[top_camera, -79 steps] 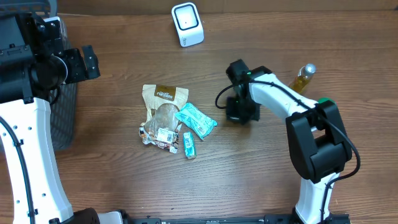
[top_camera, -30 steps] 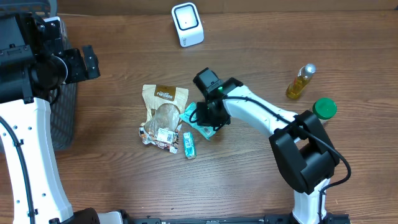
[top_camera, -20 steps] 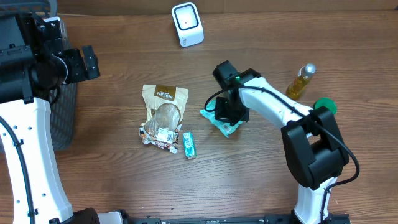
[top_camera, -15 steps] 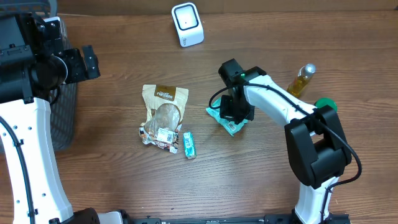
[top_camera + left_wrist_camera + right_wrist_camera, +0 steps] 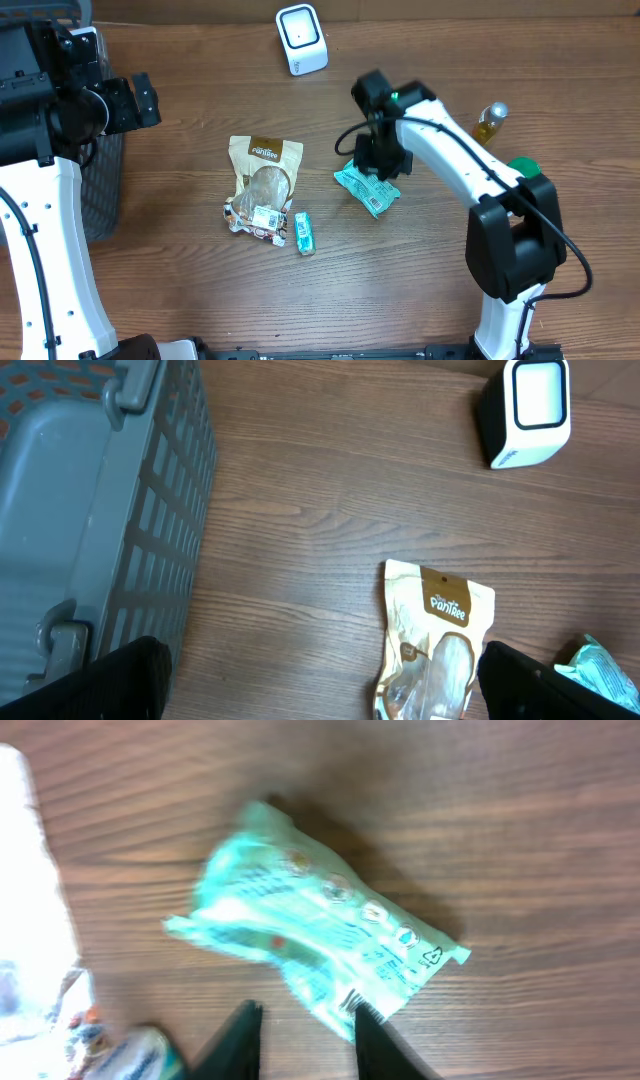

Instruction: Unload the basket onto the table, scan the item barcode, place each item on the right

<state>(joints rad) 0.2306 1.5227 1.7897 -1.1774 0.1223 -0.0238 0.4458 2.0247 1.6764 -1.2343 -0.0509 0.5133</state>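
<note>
A teal packet [image 5: 367, 188] lies flat on the wooden table, to the right of the item pile. In the right wrist view the teal packet [image 5: 310, 935] shows a barcode [image 5: 352, 1001] near its lower edge. My right gripper [image 5: 381, 160] hovers over the packet's far edge. Its jaws [image 5: 305, 1020] stand slightly apart, and the packet is not pinched between them. The white scanner [image 5: 302, 38] stands at the back of the table and appears in the left wrist view as the scanner [image 5: 530, 405]. My left gripper [image 5: 320, 690] is wide open and empty, high at the far left [image 5: 140, 100].
A brown pouch [image 5: 265, 160], a crumpled snack wrapper [image 5: 255, 213] and a small teal tube [image 5: 304, 232] form a pile in the middle. An oil bottle [image 5: 485, 128] and a green lid [image 5: 523, 170] sit at the right. A grey basket [image 5: 100, 490] stands at the left.
My right gripper carried the teal packet rightward out of the pile, set it on the table, then opened and pulled back toward the far side. The left arm stayed still.
</note>
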